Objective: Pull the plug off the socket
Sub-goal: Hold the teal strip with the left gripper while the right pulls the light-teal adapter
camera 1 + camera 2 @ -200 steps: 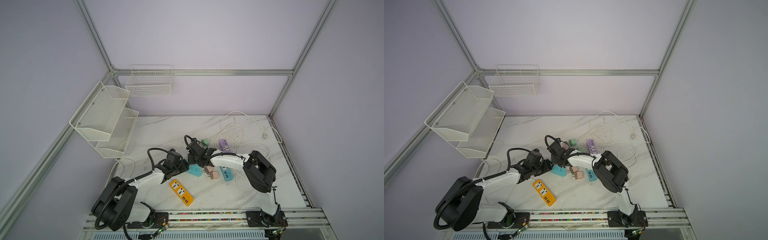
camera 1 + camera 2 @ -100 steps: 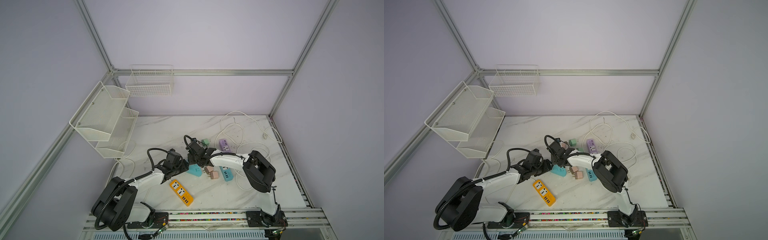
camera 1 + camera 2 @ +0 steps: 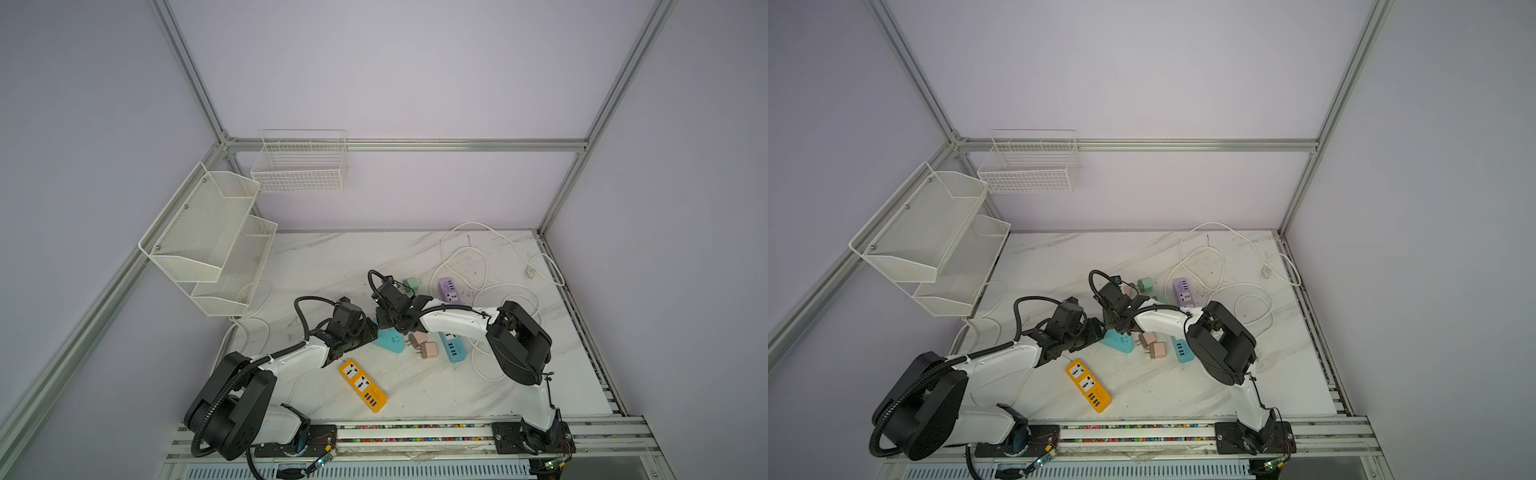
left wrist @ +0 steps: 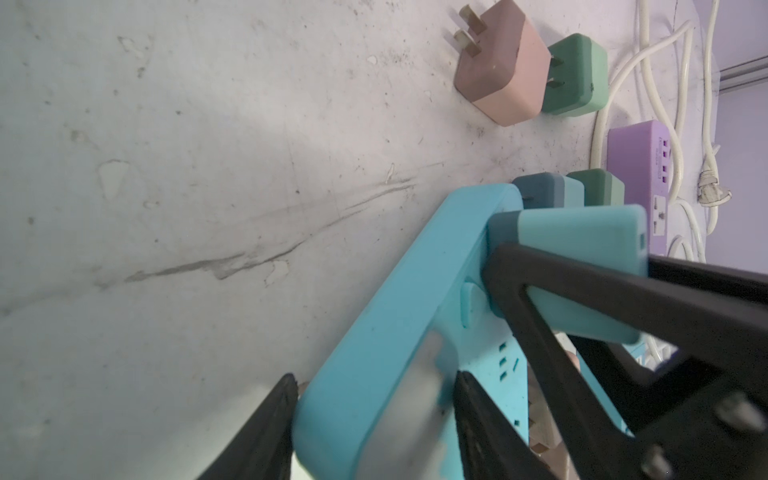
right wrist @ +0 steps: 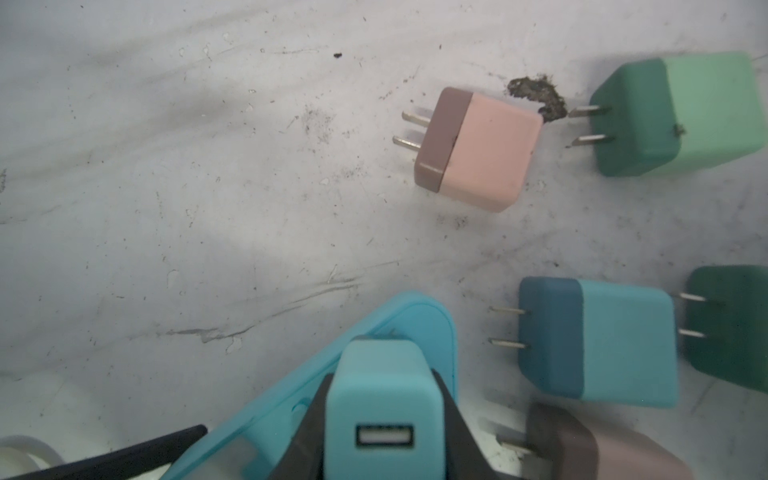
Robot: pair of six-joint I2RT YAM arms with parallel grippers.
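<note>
We are finding open passage toward the back wall, where the marble table [image 3: 332,266] is lying bare. Around the teal socket [image 3: 388,338], with the teal plug [image 5: 378,399] standing in it, loose plugs are crowding the far and right sides: a pink plug [image 5: 482,153], a blue plug [image 5: 598,340], a green plug [image 5: 681,112]. The orange power strip [image 3: 362,386] is blocking the near side, and white cables [image 4: 597,137] are looping across the right.

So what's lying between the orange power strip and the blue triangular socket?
Nothing: bare marble table separates orange strip from blue socket, in both top views.
</note>
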